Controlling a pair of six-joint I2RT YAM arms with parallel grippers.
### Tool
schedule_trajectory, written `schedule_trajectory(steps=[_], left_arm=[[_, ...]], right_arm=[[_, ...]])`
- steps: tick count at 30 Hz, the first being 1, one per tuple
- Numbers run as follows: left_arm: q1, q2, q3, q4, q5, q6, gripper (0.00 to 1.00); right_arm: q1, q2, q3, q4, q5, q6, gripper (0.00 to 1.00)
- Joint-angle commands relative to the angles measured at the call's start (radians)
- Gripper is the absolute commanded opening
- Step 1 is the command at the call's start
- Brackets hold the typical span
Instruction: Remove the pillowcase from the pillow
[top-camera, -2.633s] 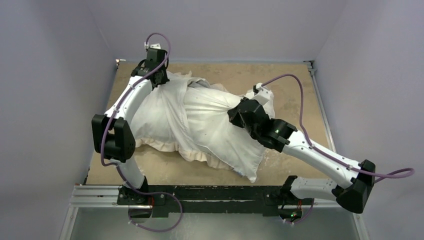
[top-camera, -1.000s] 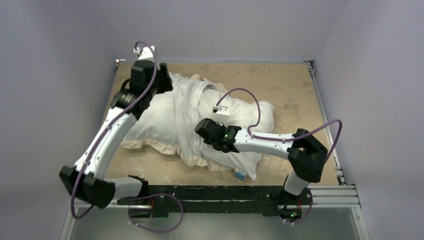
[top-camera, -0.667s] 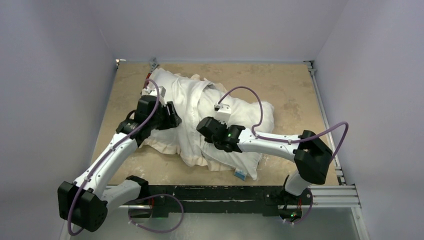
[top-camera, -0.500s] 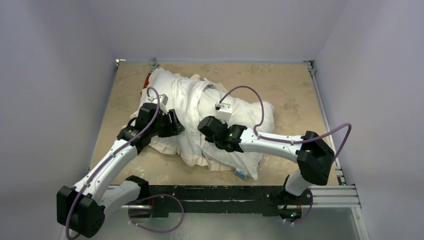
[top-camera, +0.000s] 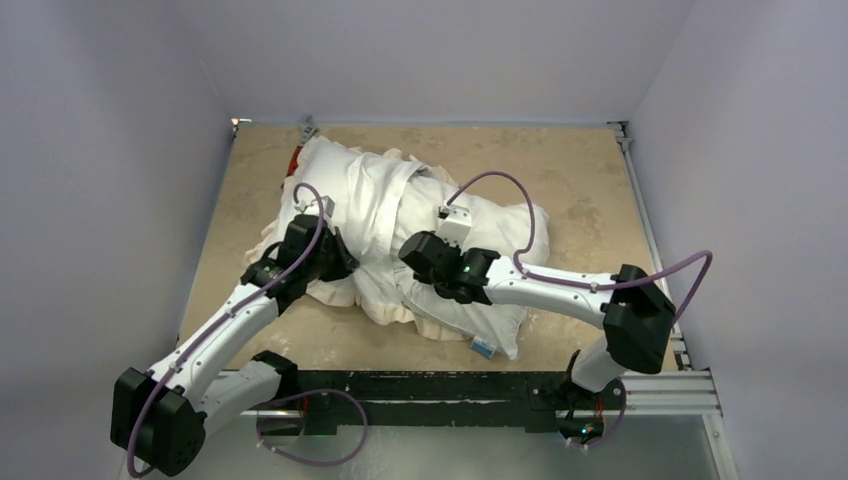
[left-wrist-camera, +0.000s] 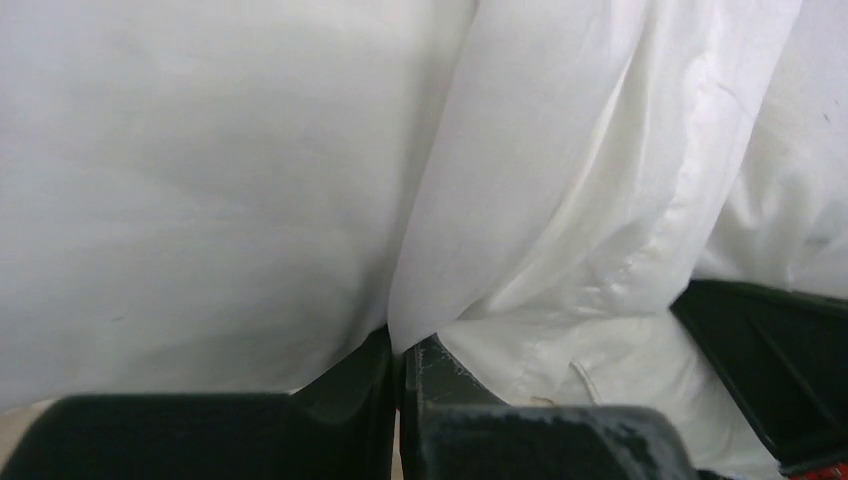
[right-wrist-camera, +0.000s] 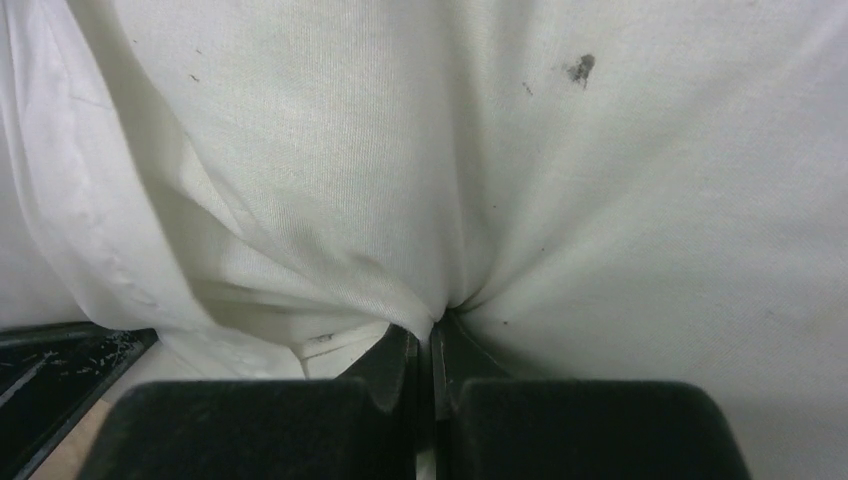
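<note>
Left gripper (left-wrist-camera: 400, 352) now tight on pillowcase (top-camera: 352, 195)

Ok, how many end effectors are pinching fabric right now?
2. The left end effector is shut on a fold of the pillowcase, on its near-left side; the right end effector is shut on the speckled pillow beside the pillowcase's edge.

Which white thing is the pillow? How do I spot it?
Look at the middle of the tan table. The pillow is the plump white part on the right, under the right arm. Unlike the pillowcase on its left, it has no frill, just a small blue tag.
</note>
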Motion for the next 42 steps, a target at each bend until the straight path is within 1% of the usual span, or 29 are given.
schedule_trajectory(steps=[1,4,7,11,13,15,18,20,22,25,27,30,32,33,36,37,39,42], left_arm=[[0.001,-0.086,0.073,-0.044,-0.387,-0.047,0.0],[0.001,-0.167,0.066,-0.078,-0.616,-0.134,0.0],[0.001,-0.25,0.058,-0.112,-0.778,-0.208,0.0],[0.001,-0.321,0.051,-0.186,-0.955,-0.304,0.0],[0.001,-0.344,0.052,-0.241,-1.035,-0.372,0.0],[0.002,-0.368,0.046,-0.303,-1.11,-0.456,0.0],[0.002,-0.4,0.028,-0.382,-1.194,-0.583,0.01],[0.001,-0.409,0.014,-0.375,-1.197,-0.59,0.02],[0.001,-0.399,0.013,-0.359,-1.166,-0.565,0.02],[0.001,-0.366,0.031,-0.375,-1.13,-0.549,0.04],[0.001,-0.355,0.049,-0.364,-1.095,-0.492,0.06],[0.001,-0.359,0.089,-0.351,-1.036,-0.391,0.14],[0.001,-0.369,0.126,-0.36,-1.015,-0.339,0.24],[0.001,-0.376,0.153,-0.348,-0.999,-0.287,0.33],[0.001,-0.384,0.224,-0.276,-0.916,-0.111,0.54],[0.001,-0.379,0.252,-0.253,-0.88,-0.062,0.59],[0.001,-0.346,0.322,-0.226,-0.816,0.026,0.65],[0.001,-0.267,0.424,-0.212,-0.759,0.111,0.68]], right_arm=[[-0.024,-0.108,-0.004,-0.153,0.119,0.093,0.0],[-0.046,-0.203,0.0,-0.166,0.13,0.11,0.0],[-0.105,-0.338,-0.012,-0.157,0.124,0.111,0.0],[-0.174,-0.524,-0.038,-0.069,0.101,0.032,0.0],[-0.191,-0.589,-0.041,-0.055,0.098,0.025,0.0],[-0.194,-0.624,-0.037,-0.05,0.098,0.016,0.0],[-0.195,-0.632,-0.035,-0.031,0.075,-0.024,0.0],[-0.195,-0.622,-0.041,-0.001,0.044,-0.068,0.0],[-0.195,-0.615,-0.05,0.031,0.012,-0.107,0.0],[-0.195,-0.613,-0.065,0.104,-0.05,-0.195,0.0],[-0.195,-0.608,-0.079,0.175,-0.141,-0.287,0.01],[-0.195,-0.576,-0.095,0.238,-0.278,-0.379,0.05],[-0.195,-0.54,-0.099,0.257,-0.294,-0.407,0.06],[-0.195,-0.52,-0.1,0.258,-0.307,-0.416,0.05],[-0.195,-0.463,-0.099,0.252,-0.347,-0.441,0.05],[-0.195,-0.443,-0.096,0.251,-0.364,-0.454,0.06],[-0.194,-0.408,-0.085,0.251,-0.378,-0.472,0.06],[-0.192,-0.395,-0.07,0.25,-0.388,-0.493,0.1]])
